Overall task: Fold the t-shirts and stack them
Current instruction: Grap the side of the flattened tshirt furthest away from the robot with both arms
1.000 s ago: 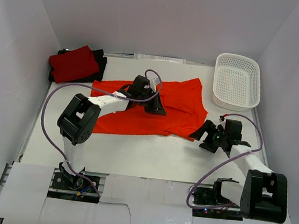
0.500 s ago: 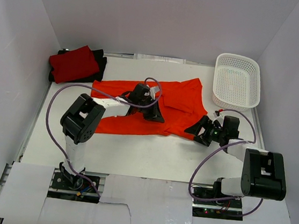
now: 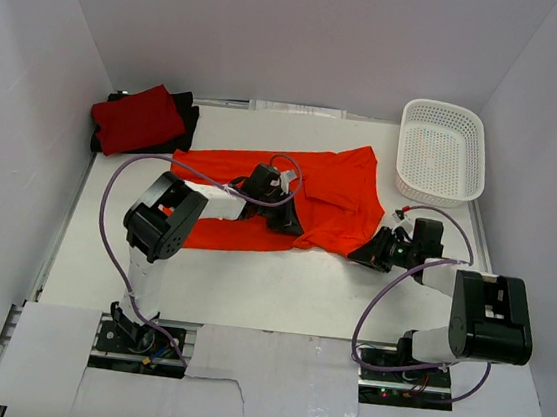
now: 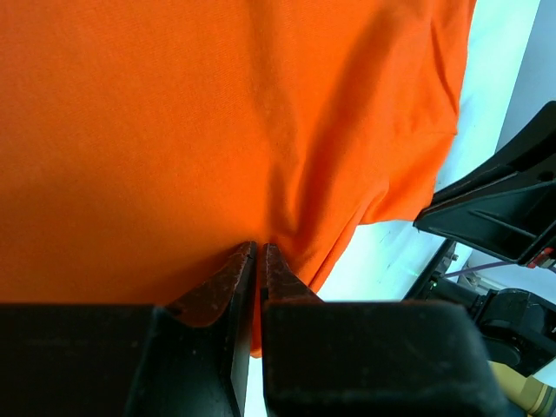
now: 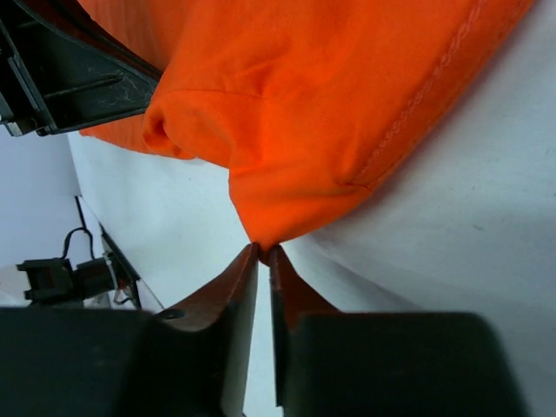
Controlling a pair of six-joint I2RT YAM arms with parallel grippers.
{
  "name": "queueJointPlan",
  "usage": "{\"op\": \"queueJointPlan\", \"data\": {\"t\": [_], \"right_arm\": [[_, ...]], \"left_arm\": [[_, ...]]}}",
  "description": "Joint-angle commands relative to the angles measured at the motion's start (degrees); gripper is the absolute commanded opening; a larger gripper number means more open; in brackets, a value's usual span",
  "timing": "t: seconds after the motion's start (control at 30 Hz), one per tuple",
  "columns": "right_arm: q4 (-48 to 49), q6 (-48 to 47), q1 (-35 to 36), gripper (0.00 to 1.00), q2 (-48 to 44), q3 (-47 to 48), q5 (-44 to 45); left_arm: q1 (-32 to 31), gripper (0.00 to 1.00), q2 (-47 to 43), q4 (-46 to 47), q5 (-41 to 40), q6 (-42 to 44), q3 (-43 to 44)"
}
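Garment under handling: orange t-shirt (image 3: 336, 190), spread across the middle of the worktop (image 3: 279, 294), long axis left to right, rumpled along its near edge; the far edge runs roughly straight. The right end bulges toward the white basket (image 3: 436, 196) without touching it; a narrow strip of bare surface separates the two.

On the cloth, the left end effector (image 3: 292, 220) sits low beside the near hem, right of centre. The wrist view shows its fingers (image 4: 217, 291) closed together with a pinch of orange cloth nipped at the tips; creases radiate from that point.

At the shirt's near right corner, the right end effector (image 3: 362, 254) lies low to the surface. Its fingers (image 5: 228, 291) are closed on the very tip of that corner; a stitched hem runs away up and to the right, and a rolled lip of cloth sits just left of the grip. The two end effectors are near each other but apart, with cloth between them.

Stack: crimson t-shirt (image 3: 138, 119) folded on top of the black t-shirt (image 3: 187, 123) in the far left corner, close to the left wall. The orange t-shirt's far left corner comes just beside this stack; contact cannot be determined.

Open room: a broad bare band of worktop between the shirt's near edge and the arm bases; a lesser bare area behind the shirt at far centre; the basket occupies the far right corner.
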Motion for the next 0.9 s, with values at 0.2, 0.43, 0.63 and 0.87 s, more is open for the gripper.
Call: {"op": "queueJointPlan", "data": {"t": [0.2,0.43,0.63,0.87], "right_arm": [[-6.1,7.7,0.2,0.08,-1.4,7.9,-8.0],[8.5,26.9,-0.1,0.08,3.9,17.4,-14.9],[20.5,30.1,-0.1,0.25,19.2,29.8,-13.8],[26.9,26.7,-0.1,0.24,25.2,34.0,-7.6]], "left_arm": [[-0.3,0.18,-1.1,0.3,-0.4,1.0,0.0],[-0.3,0.18,-1.8,-0.1,-0.7,1.2,-0.1],[-0.4,0.18,-2.2,-0.4,-0.7,1.1,0.2],[-0.7,0.18,-2.5,-0.6,-0.7,1.0,0.3]]}}
